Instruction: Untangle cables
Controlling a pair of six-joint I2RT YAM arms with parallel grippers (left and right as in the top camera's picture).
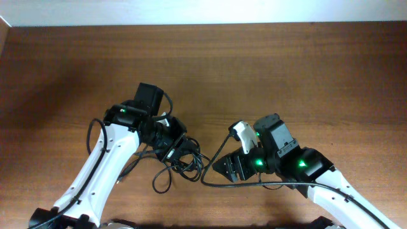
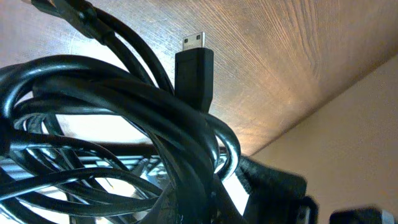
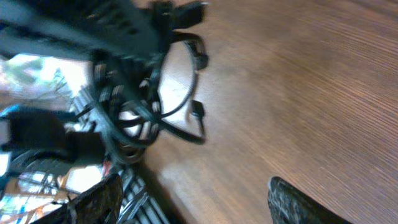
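The cables hang in one knotted heap from my left hand, above the desk, a little left of centre in the overhead view. My left hand is right on the heap's upper edge, and my right hand is just off to the heap's right.

In my left wrist view the black cords crowd the whole left side, looping over each other. One plug stands up out of them with its metal tip toward the top of the frame. My left hand is pinching a cord.

My right hand is spread wide. Its fingers sit at the bottom corners of the right wrist view with only bare wood between them, and the tangle is in the upper left.

I judge these cords light, limp and smooth. They will slide through a loose pinch, spring back into coils, and drag the whole heap if I pull one hard. The plug body is the only stiff, blocky part, so I would take hold there or on the cord just behind it. Then I would feed it back through its loops rather than tug. One loop trails out at the lower left of the heap and looks like a free place to start.
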